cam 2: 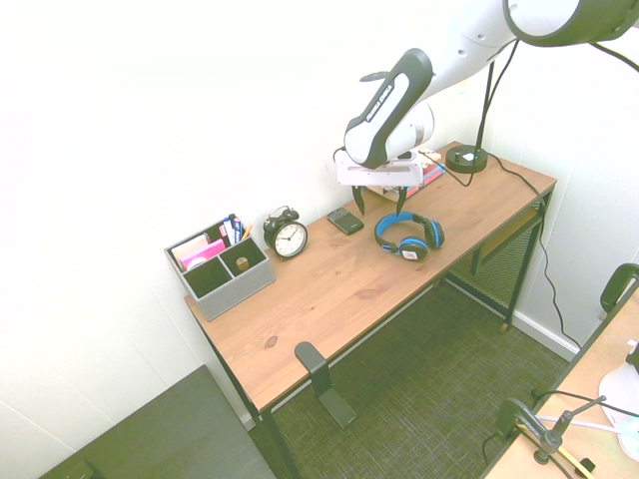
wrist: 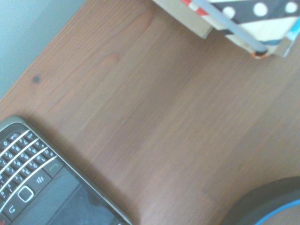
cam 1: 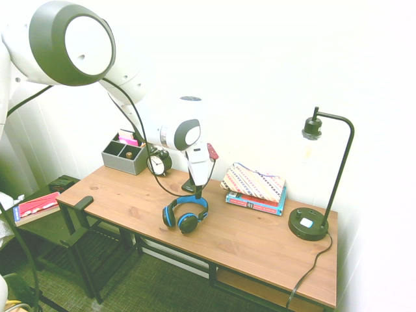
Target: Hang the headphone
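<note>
The headphone (cam 1: 185, 213) lies flat near the middle of the wooden desk (cam 1: 260, 240), blue headband arched over two black ear cups; it shows too in the second exterior view (cam 2: 409, 235). My gripper (cam 2: 380, 203) hangs well above the desk, a little behind the headphone toward the wall, fingers pointing down and open with nothing between them. In the first exterior view the gripper (cam 1: 197, 189) stands right behind the headband. One black, blue-rimmed edge of the headphone (wrist: 272, 206) shows in the wrist view.
A dark phone (cam 2: 345, 221) (wrist: 37, 187) lies beside the gripper. A black alarm clock (cam 2: 289, 236) and grey organizer (cam 2: 218, 267) stand at the back. Books (cam 1: 255, 188) and a black lamp (cam 1: 309, 224) occupy the other end. A black hook (cam 2: 312, 361) sticks out from the desk's edge.
</note>
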Controlling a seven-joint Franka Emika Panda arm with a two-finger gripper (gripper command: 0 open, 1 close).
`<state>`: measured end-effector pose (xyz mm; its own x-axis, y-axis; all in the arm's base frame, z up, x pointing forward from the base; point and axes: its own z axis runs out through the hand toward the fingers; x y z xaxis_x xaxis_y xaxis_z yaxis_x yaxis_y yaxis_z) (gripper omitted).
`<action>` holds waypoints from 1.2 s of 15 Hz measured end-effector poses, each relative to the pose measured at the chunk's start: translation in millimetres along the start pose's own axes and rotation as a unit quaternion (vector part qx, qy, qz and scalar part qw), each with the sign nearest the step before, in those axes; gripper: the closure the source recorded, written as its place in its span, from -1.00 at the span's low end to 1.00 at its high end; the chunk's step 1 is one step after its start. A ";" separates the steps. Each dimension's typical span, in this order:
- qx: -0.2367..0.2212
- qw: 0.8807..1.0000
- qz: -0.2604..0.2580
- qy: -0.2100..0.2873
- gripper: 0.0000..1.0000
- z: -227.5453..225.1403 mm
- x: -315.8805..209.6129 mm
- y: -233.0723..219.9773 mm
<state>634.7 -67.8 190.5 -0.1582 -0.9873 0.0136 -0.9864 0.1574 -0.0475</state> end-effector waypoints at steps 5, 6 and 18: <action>0.001 1.000 0.020 -0.006 1.00 13.3 6.9 -15.5; -0.001 1.000 0.023 -0.006 1.00 16.3 8.5 -16.7; -0.018 0.999 0.033 -0.014 1.00 25.0 28.7 -16.0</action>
<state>647.1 -99.2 166.6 -0.2230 -0.9747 -0.0164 -0.9747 0.2232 -0.0119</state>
